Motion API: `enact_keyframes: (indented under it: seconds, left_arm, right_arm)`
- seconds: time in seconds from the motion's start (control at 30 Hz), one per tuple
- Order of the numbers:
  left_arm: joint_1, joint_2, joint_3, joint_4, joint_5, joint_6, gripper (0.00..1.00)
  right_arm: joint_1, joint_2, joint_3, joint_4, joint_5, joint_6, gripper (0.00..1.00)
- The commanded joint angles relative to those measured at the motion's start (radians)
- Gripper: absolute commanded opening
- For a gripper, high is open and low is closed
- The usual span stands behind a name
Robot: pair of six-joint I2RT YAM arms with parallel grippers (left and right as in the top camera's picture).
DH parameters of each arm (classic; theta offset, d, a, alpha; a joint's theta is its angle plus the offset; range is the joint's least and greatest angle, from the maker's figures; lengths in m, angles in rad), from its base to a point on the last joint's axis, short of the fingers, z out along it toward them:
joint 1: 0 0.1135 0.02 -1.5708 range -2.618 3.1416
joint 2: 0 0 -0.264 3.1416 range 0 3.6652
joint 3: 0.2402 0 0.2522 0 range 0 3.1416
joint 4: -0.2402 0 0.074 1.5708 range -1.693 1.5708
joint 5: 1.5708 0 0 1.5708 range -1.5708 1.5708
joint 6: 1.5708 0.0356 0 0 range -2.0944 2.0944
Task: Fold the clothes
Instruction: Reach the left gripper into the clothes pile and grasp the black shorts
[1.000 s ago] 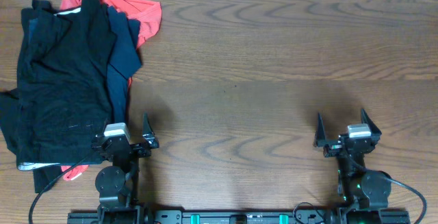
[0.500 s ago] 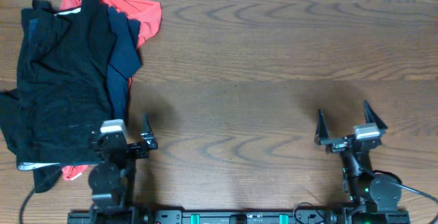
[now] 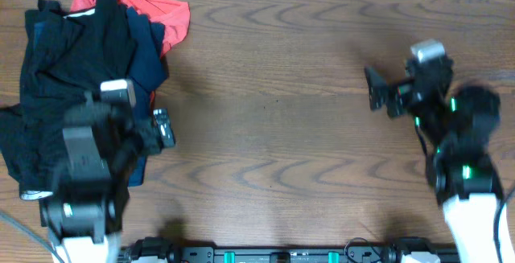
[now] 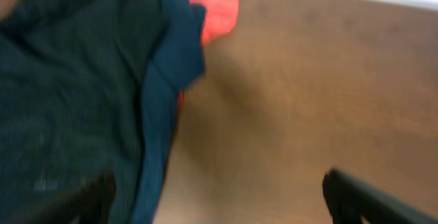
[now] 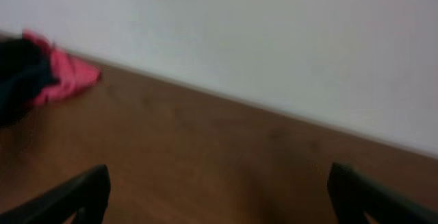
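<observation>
Heaped on the worktop (image 3: 282,150): clothes (image 3: 48,126), black garment (image 3: 56,70) on top, navy garment (image 3: 149,62) and coral-red garment (image 3: 173,18) showing at the heap's right side. Above the heap's right edge, left hand (image 4: 217,186), spread wide, gripping nothing. Well right of the heap, right hand (image 5: 219,183), likewise wide and empty.

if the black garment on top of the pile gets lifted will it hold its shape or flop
It would probably flop: the black garment lies creased and draped over the others. It may drag the navy garment along, since they overlap. It looks thin, so it is probably light.
</observation>
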State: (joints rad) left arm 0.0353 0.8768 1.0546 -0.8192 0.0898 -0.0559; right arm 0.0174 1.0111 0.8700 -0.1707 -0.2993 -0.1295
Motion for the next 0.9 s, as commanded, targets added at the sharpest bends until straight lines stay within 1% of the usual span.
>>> enact_keyframes:
  seconds: [0.0, 0.03, 0.1, 0.2, 0.3, 0.33, 0.4, 0.5, 0.57, 0.67, 0.77, 0.87]
  left_arm:
    - [-0.005, 0.17, 0.169, -0.093, 0.042, -0.002, 0.98]
    - [-0.005, 0.21, 0.196, -0.101, 0.048, -0.002, 0.98]
    - [-0.005, 0.273, 0.221, -0.093, 0.074, -0.002, 0.98]
    - [-0.001, 0.346, 0.222, -0.058, 0.082, -0.002, 0.98]
    - [0.042, 0.393, 0.222, -0.055, 0.082, -0.003, 0.98]
    - [0.075, 0.404, 0.222, -0.056, 0.082, -0.019, 0.98]
    - [0.156, 0.417, 0.222, -0.059, 0.068, -0.092, 0.98]
    - [0.324, 0.425, 0.219, -0.074, 0.021, -0.209, 0.98]
    - [0.446, 0.43, 0.217, -0.098, 0.022, -0.237, 0.98]
    - [0.606, 0.442, 0.212, -0.14, 0.022, -0.239, 0.98]
    - [0.715, 0.455, 0.199, -0.165, 0.022, -0.246, 0.98]
    - [0.804, 0.465, 0.175, -0.186, 0.023, -0.308, 0.98]
  right_arm:
    - [0.008, 0.173, 0.174, -0.111, -0.044, -0.006, 0.99]
    - [0.008, 0.236, 0.23, -0.154, -0.059, -0.006, 0.99]
    - [0.008, 0.317, 0.294, -0.187, -0.107, -0.006, 0.99]
    - [0.008, 0.409, 0.33, -0.154, -0.185, -0.005, 0.99]
    - [0.008, 0.467, 0.329, -0.131, -0.292, -0.006, 0.99]
    - [0.008, 0.484, 0.328, -0.128, -0.334, -0.007, 0.99]
    - [0.008, 0.502, 0.328, -0.124, -0.366, -0.007, 0.99]
    - [0.008, 0.521, 0.328, -0.124, -0.374, -0.006, 0.99]
    - [0.008, 0.523, 0.328, -0.125, -0.374, -0.007, 0.99]
    - [0.008, 0.523, 0.328, -0.125, -0.374, -0.006, 0.99]
    - [0.009, 0.524, 0.328, -0.125, -0.374, -0.007, 0.99]
    - [0.011, 0.525, 0.328, -0.125, -0.374, -0.007, 0.99]
